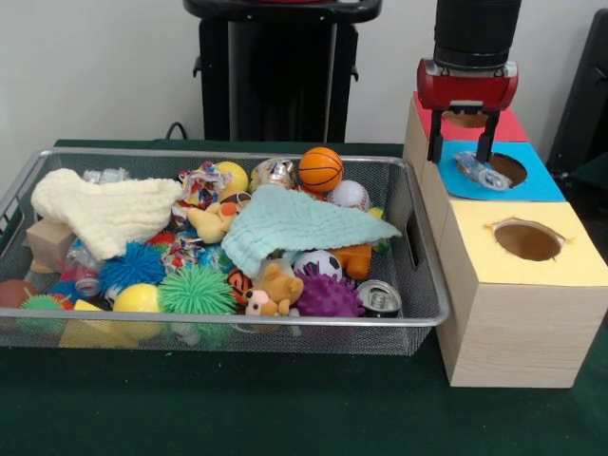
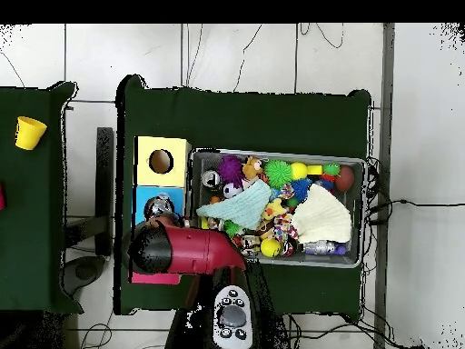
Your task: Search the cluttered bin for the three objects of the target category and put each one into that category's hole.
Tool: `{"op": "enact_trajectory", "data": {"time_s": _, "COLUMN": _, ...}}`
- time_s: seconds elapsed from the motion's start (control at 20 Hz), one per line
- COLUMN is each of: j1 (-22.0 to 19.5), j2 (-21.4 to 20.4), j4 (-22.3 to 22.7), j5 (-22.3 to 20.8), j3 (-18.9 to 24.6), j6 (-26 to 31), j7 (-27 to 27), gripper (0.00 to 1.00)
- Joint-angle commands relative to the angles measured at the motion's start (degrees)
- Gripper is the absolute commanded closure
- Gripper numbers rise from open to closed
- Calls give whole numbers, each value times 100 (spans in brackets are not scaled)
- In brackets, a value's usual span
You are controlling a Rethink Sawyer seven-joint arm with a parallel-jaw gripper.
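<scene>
While the pincer [image 1: 463, 149] hangs with fingers apart above the blue-surround hole [image 1: 506, 169], a crushed clear bottle [image 1: 481, 172] lies free on the blue cardboard at that hole's edge.

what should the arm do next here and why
Probably lift clear and swing back to the wire bin. The end effector hangs open above the blue-surround hole, with a clear bottle lying loose at its rim. It looks released, though it may need a nudge in.
</scene>
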Motion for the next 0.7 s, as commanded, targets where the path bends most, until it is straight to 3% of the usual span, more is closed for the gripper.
{"op": "enact_trajectory", "data": {"time_s": 0.05, "j1": -77, "j2": 1027, "j4": 82, "j5": 282, "j3": 211, "j6": -1131, "j7": 1565, "gripper": 0}}
{"op": "enact_trajectory", "data": {"time_s": 0.25, "j1": -79, "j2": 810, "j4": 81, "j5": 379, "j3": 173, "j6": -565, "j7": 1459, "gripper": 0}}
{"op": "enact_trajectory", "data": {"time_s": 0.55, "j1": -13, "j2": 69, "j4": -256, "j5": 454, "j3": -172, "j6": 1235, "j7": 1277, "gripper": 0}}
{"op": "enact_trajectory", "data": {"time_s": 0.7, "j1": -25, "j2": -114, "j4": -427, "j5": 513, "j3": -204, "j6": 1705, "j7": 1286, "gripper": 0}}
